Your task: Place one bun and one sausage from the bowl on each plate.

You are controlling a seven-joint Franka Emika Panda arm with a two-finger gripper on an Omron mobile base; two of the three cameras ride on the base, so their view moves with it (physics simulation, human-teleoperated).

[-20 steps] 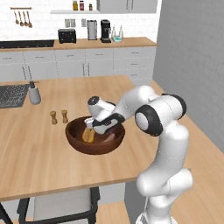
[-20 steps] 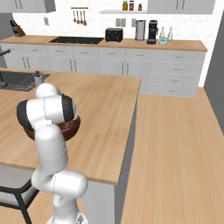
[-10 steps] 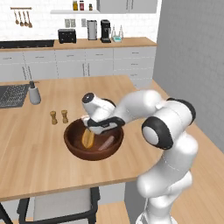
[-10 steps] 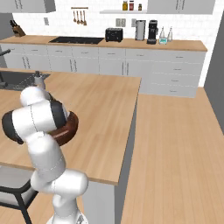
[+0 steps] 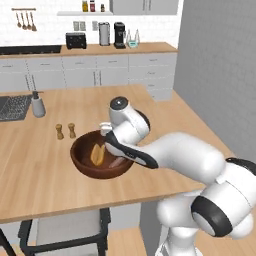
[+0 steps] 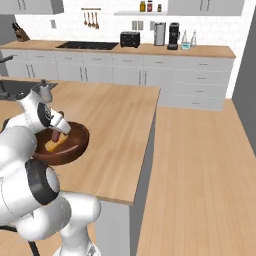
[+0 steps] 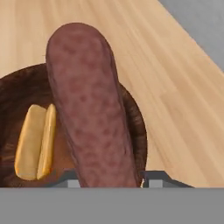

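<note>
No legible text, labels, brands or numbers on anything in view.

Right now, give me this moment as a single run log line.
phase: pick from bowl | gripper: shut on sausage | bun: lying in bowl | plates: none filled yet

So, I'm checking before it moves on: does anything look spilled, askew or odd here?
Nothing stands out. The claw grips a reddish-brown sausage above the dark wooden bowl; a tan split bun lies inside, nothing spilled on the wooden counter.
</note>
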